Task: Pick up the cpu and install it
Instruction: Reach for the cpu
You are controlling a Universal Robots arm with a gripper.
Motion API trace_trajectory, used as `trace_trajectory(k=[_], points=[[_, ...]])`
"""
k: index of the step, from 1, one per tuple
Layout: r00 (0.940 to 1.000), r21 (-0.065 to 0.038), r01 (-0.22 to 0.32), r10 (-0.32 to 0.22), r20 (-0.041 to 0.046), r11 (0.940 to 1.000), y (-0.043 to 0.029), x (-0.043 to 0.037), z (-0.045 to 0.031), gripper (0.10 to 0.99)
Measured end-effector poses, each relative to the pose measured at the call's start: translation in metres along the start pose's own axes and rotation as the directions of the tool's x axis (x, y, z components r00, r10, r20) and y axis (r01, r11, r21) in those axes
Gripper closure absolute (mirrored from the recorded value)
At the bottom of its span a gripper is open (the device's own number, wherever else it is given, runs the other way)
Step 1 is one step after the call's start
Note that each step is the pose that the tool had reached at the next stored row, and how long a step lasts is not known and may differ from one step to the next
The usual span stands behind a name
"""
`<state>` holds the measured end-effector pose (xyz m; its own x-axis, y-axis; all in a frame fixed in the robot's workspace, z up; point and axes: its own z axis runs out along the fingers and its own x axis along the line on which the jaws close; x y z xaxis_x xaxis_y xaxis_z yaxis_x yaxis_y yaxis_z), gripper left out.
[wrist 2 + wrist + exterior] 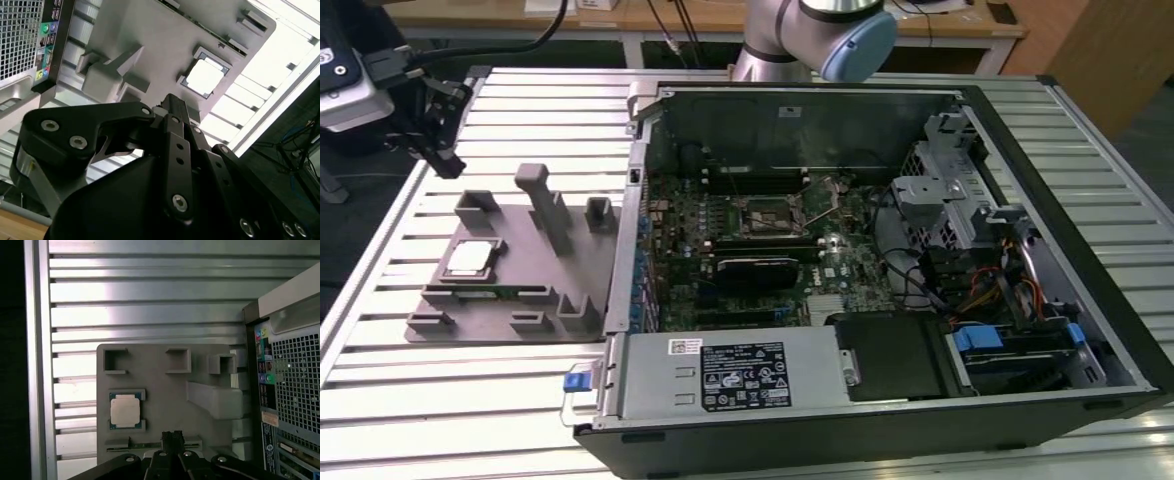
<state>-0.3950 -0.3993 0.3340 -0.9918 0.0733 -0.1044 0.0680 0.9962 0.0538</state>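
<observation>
The cpu [471,258], a small square chip with a silvery top, lies flat in a recess of the grey holder tray [520,300] on the slatted table, at the exterior view's left. Both wrist views show the cpu [205,76] [124,410] sitting in the tray [165,40] [165,390]. My gripper [450,165] hangs in the air above the tray's far side, well clear of the chip. Its black fingers meet at the tips, shut on nothing, in both wrist views [172,102] [172,436]. The motherboard's square socket [771,215] lies open inside the computer case.
The open computer case [1121,330] lies right of the tray, with a black block [754,270] below the socket and a power supply [720,375] at the front. Its rear port panel [290,390] faces the tray. Tall posts [544,205] rise from the tray.
</observation>
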Motion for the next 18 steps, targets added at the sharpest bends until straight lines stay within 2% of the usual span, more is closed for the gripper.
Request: trace_trajectory(k=[1,4,7,10,11,12,18], points=[[1.0000,0.000,0.000,0.000,-0.0053,1.0000,0.0000,0.0000,0.0006,0.980],[0.9989,0.003,-0.002,0.002,-0.0467,1.0000,0.0000,-0.0005,0.0022,0.980],[0.9952,0.007,-0.004,0.005,-0.0980,1.0000,0.0000,-0.0018,0.0035,0.980],[0.9883,0.012,-0.006,0.008,-0.1523,0.9999,0.0000,-0.0034,0.0047,0.980],[0.9858,0.013,-0.007,0.009,-0.1676,0.9999,0.0000,-0.0037,0.0052,0.980],[0.9852,0.013,-0.007,0.009,-0.1710,0.9999,0.0000,-0.0036,0.0052,0.980],[0.9845,0.014,-0.007,0.009,-0.1749,0.9999,0.0000,-0.0037,0.0052,0.980]])
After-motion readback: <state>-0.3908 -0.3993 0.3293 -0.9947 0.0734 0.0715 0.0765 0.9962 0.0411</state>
